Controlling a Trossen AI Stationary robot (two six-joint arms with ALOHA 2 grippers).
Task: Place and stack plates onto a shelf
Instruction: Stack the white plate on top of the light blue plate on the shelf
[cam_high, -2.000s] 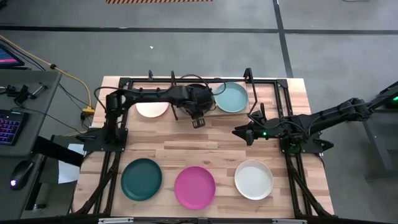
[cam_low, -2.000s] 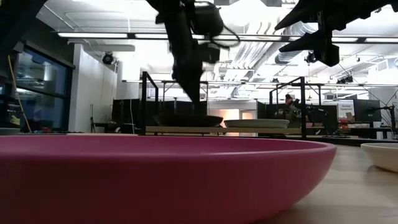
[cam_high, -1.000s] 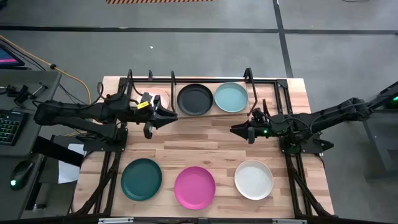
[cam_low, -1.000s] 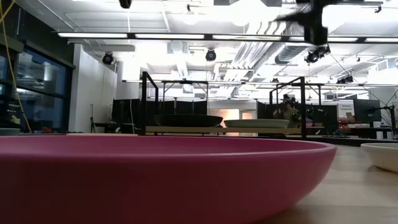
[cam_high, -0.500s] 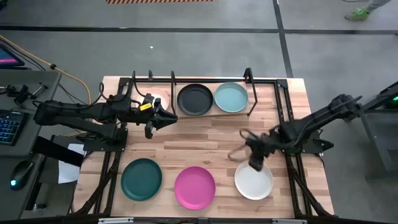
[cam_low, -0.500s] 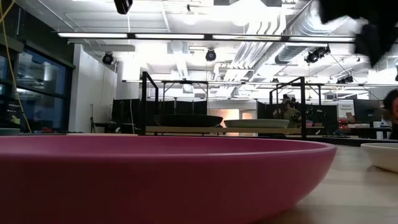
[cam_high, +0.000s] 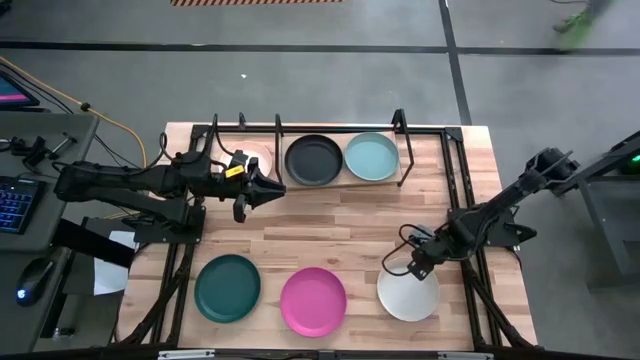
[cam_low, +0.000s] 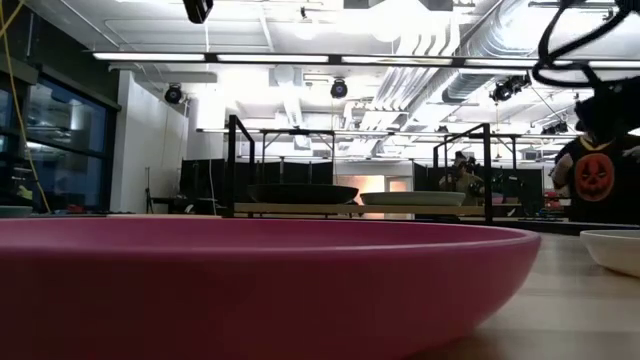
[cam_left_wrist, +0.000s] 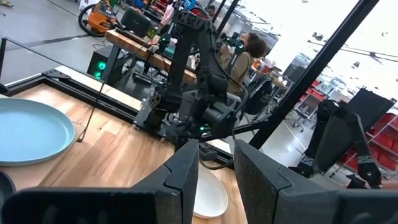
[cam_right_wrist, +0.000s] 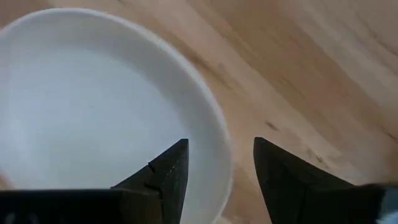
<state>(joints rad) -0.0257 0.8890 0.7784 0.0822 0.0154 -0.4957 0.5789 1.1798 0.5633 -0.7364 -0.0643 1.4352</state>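
Observation:
The black plate (cam_high: 313, 159) and the light blue plate (cam_high: 371, 157) sit side by side on the shelf (cam_high: 343, 181) at the table's far edge, and the pale pink plate lies on the table to the left of it. My left arm partly hides the pink one. The dark teal plate (cam_high: 227, 288), the magenta plate (cam_high: 313, 301) and the white plate (cam_high: 412, 296) lie in a row near the front edge. My left gripper (cam_high: 275, 189) hovers in front of the pink plate, open a little and empty. My right gripper (cam_high: 401, 268) is open and points down. Its fingers stand on either side of the white plate's far-right rim, one over the inside and one outside.
The shelf's black wire frame and upright posts (cam_high: 400, 122) rise around the two shelved plates. Bare wood (cam_high: 330, 225) lies between the shelf and the front row. In the low view the magenta plate (cam_low: 250, 280) fills the foreground. People and benches show in the room behind.
My right gripper has swung from the middle of the table toward the near edge, tipped downward and come down over the white plate's far-right rim. Before that, my left gripper drew back from the black plate on the shelf toward the table's left; since then it has kept still.

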